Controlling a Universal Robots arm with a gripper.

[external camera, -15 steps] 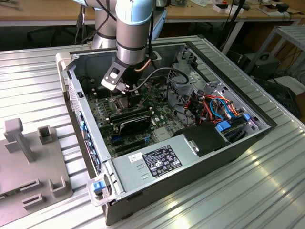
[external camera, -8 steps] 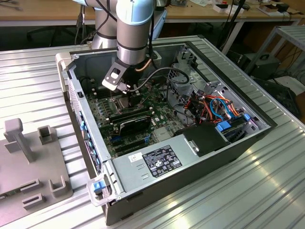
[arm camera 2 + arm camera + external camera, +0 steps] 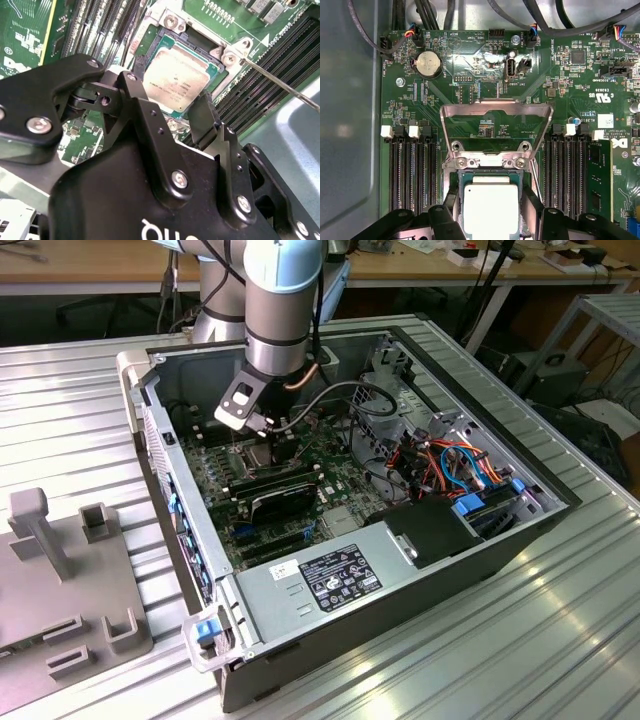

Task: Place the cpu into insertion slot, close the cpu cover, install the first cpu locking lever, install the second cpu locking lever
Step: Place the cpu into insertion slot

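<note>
Robot arm [image 3: 282,320] down inside open computer case [image 3: 185,520] on ribbed metal worktop [image 3: 520,640]. Both fingers [image 3: 451,202] spread apart, gripping nothing, one on either side of the cpu [image 3: 491,210]. Chip lies flat, silver top up, seated in the insertion slot [image 3: 164,40], between the fingers. Hinged cpu cover [image 3: 497,106] swung up open, just beyond the fingers. Thin locking lever [image 3: 280,82] angles away from the slot's corner

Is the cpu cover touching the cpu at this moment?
Apart. In the first wrist view the cpu cover stands swung open on one side of the hinge bracket, while the cpu lies flat on the other side.
</note>
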